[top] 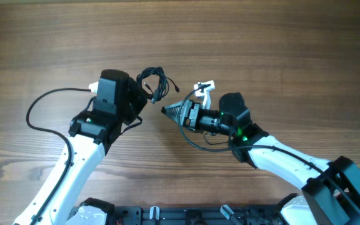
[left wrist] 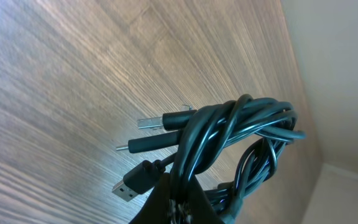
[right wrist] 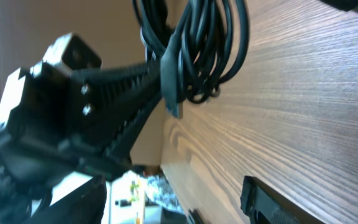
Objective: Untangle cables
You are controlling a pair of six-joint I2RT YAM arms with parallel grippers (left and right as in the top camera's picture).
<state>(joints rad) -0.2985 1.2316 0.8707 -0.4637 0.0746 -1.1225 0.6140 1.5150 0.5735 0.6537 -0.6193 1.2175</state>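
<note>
The cables (top: 155, 81) form a small dark knotted bundle, lifted a little off the wooden table (top: 274, 44). My left gripper (top: 145, 99) is shut on the bundle's lower part. In the left wrist view the cables (left wrist: 229, 134) loop up out of the shut jaws (left wrist: 178, 202), with a USB plug (left wrist: 131, 185) and two thin plugs (left wrist: 146, 145) sticking out to the left. My right gripper (top: 167, 110) points at the bundle from the right, just below it, open and holding nothing. In the right wrist view the cables (right wrist: 194, 50) hang from the left gripper's fingers (right wrist: 114, 87); both of my own fingers (right wrist: 267, 200) show at the bottom.
The thick black arm cable (top: 36, 109) curves out left of the left arm. A white part (top: 205, 87) on the right wrist sits just right of the bundle. The table's near edge (top: 186, 209) lies below both arms.
</note>
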